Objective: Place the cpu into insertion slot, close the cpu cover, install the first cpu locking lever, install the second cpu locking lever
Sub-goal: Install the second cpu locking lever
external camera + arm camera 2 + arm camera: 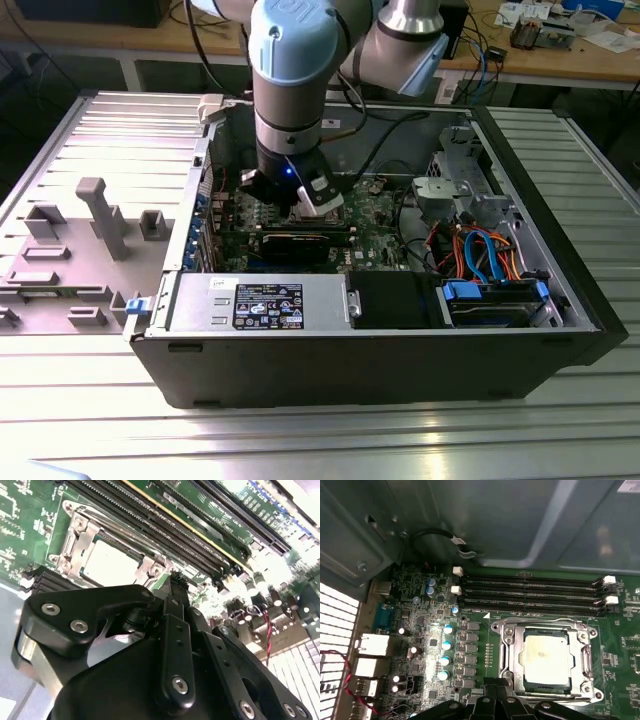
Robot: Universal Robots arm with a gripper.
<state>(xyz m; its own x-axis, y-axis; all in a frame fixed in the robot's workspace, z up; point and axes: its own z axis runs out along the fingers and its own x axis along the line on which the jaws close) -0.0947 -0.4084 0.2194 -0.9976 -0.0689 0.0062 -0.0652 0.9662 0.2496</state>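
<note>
Seating of the cpu is complete. The small flat square chip with a dull silver-grey metal face, the cpu (545,657), lies in the insertion slot (590,692), the square silvery-rimmed socket on the green circuit board (620,670). The cpu cover (511,647), a thin silvery metal frame plate with a square window, lies flat around the chip in both wrist views. A thin silvery wire lever (540,621) runs along the socket edge nearest the long black memory slots (530,592). Whether it is latched cannot be determined.

Step in hand, as judged: the locking levers. The black gripper (495,687) hangs just beside the socket edge farthest from the memory slots. Its jaws are drawn together with nothing seen between them. This step calls for the lever to be pressed down and hooked under its retaining tab without riding over the cover.

In the exterior view, the gripper sits at frame centre, inside the open black computer case (400,360).

Markings: a black rectangular label with white print (268,305) sits at lower centre of the exterior view. No writing on it can be made out.
</note>
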